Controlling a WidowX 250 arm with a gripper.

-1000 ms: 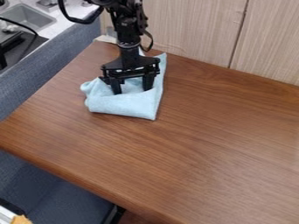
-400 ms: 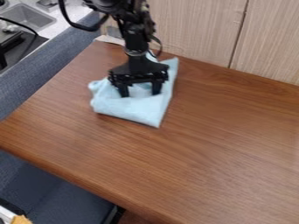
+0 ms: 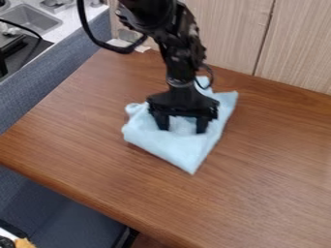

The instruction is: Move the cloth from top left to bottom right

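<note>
The big brown bench (image 3: pixel 265 169) is under it all. The blue cloth (image 3: pixel 171 147) lies on its upper part, near the middle of the view, with one pointy corner aimed down and a little right. The black gripper (image 3: pixel 183 130) is over the cloth, its two fingers wide apart and their tips down on it. I can't tell if they pinch any. The cloth should next go down and right, the way that corner sticks out.
</note>
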